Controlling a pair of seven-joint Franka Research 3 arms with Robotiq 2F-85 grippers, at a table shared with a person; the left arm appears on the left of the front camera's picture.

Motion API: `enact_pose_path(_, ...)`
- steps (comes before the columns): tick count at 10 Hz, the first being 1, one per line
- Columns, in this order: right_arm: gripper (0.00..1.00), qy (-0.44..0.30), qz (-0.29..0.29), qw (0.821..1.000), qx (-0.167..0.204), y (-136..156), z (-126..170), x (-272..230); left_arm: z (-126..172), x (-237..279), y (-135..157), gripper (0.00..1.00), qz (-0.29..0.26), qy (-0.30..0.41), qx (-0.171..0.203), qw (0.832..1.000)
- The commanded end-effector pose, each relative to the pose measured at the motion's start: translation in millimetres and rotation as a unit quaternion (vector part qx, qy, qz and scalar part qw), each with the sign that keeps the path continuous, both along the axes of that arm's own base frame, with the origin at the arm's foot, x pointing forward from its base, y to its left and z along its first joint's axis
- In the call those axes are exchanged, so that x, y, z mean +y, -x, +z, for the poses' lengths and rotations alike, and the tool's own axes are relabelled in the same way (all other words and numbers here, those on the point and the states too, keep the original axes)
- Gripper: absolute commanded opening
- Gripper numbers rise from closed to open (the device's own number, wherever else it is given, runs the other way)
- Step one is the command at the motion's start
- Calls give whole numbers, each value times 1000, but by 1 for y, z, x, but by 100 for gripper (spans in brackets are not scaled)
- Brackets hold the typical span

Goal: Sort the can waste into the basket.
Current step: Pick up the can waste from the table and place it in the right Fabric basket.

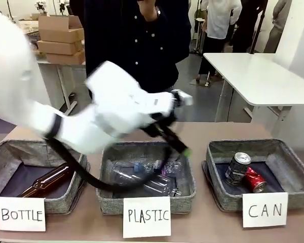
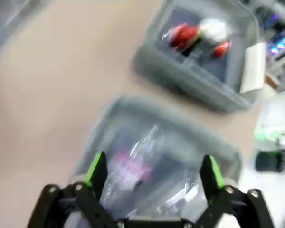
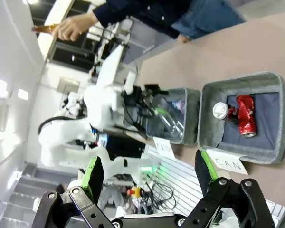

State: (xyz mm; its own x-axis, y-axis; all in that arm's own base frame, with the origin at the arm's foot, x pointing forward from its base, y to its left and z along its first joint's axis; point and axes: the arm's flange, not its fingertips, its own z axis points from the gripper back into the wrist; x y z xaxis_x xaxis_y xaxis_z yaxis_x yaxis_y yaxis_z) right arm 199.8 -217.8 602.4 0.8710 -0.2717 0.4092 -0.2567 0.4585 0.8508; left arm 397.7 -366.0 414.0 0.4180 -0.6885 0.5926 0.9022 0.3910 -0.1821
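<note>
Three card-labelled grey bins line the near edge. Both cans, red (image 1: 254, 180) and black (image 1: 236, 168), lie in the right CAN basket (image 1: 294, 157). Left gripper (image 1: 180, 147) hovers above the middle bin (image 1: 105, 195), jaws wide, empty. Right gripper (image 3: 149, 178) gapes empty too. Far side, a person (image 1: 142, 45) stands.

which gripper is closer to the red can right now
Left. The left gripper hangs open over the PLASTIC bin, one bin away from the red can. The right gripper is open, held back farther off.
</note>
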Motion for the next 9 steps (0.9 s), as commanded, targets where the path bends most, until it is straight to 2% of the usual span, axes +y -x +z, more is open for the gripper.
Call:
enact_pose_path(1, 100, 19, 78, 996, 26, -47, 0, 46, 91, 48, -33, 100, 55, 17, 115, 992)
enact_pose_path(2, 100, 29, 109, 993, 42, -64, -3, 73, 105, 91, -46, 100, 103, 19, 156, 982)
enact_pose_path(4, 100, 48, 159, 984, 66, -86, -10, 116, 129, 171, -69, 100, 182, 34, 200, 962)
enact_pose_path(5, 100, 49, 178, 981, 65, -94, -11, 136, 129, 211, -81, 100, 246, 35, 190, 950)
enact_pose_path(7, 100, 0, 215, 975, 52, -118, -7, 180, 122, 293, -88, 100, 271, 62, 272, 921)
enact_pose_path(8, 100, -29, 240, 969, 57, -130, -9, 206, 124, 332, -84, 100, 273, 124, 304, 904)
enact_pose_path(9, 100, -71, 247, 963, 76, -142, -13, 232, 130, 374, -73, 100, 274, 218, 314, 883)
